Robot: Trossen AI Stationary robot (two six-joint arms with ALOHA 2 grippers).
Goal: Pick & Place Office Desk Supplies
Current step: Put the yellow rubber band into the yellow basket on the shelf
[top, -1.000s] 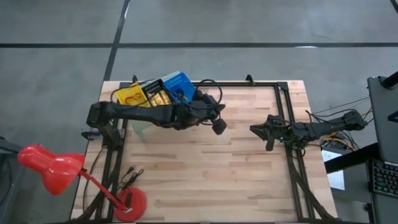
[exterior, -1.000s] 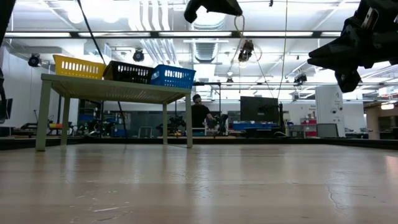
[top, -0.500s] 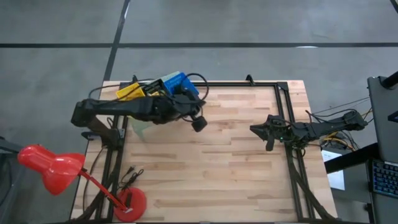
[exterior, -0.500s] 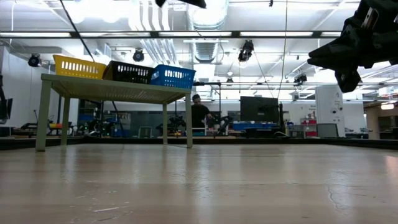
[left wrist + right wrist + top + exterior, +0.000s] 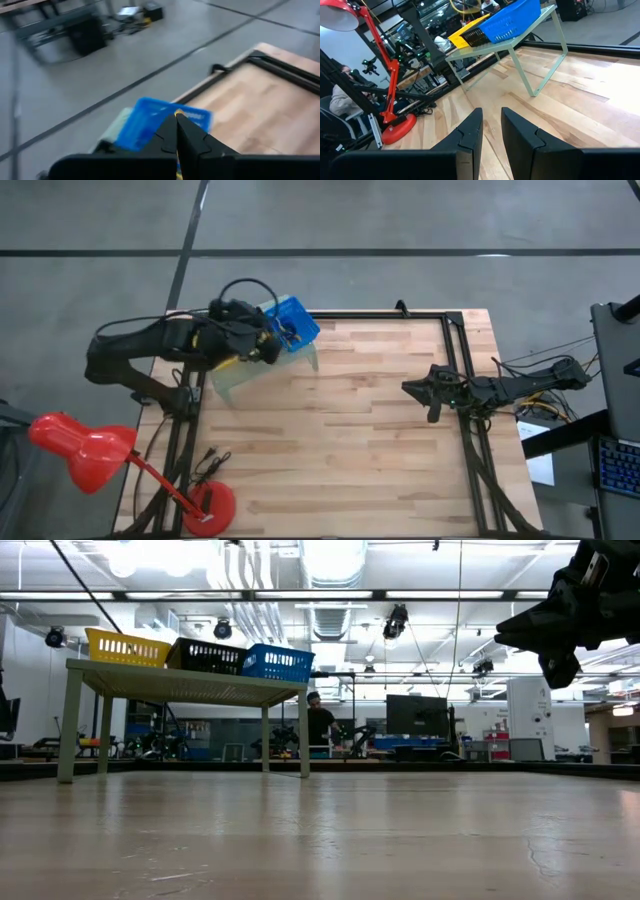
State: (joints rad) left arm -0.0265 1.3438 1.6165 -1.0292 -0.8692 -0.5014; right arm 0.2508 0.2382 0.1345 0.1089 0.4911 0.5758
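My left gripper (image 5: 268, 348) hovers over the far-left corner, above the bins on the pale green riser (image 5: 250, 377). It is shut, with a sliver of a yellow-gold piece (image 5: 176, 115) at its fingertips (image 5: 176, 121). The blue bin (image 5: 145, 122) lies just ahead of it. In the low view the yellow bin (image 5: 125, 645), black bin (image 5: 205, 655) and blue bin (image 5: 278, 662) stand in a row on the riser (image 5: 180, 686). My right gripper (image 5: 420, 392) waits open near the table's right side, raised (image 5: 560, 635). No rubber bands or rings show. My left gripper pinches a small yellow-gold piece (image 5: 176, 115) between its two fingers; only a thin yellow strip shows along the closed gap. The piece is lifted clear, above the bins. Which part of it the fingers have is hidden by the fingers themselves.
A red desk lamp (image 5: 80, 445) stands with its base (image 5: 213, 505) at the near-left corner. A black frame rail (image 5: 455, 360) runs along the far and right edges. Bare wood spans the table's middle (image 5: 330, 440). People sit beyond the table (image 5: 318, 722).
My left gripper has swung from above the table's middle toward the far-left corner, ending over the bins on the riser, and has gone out of the low view. It stayed shut. The right arm kept still.
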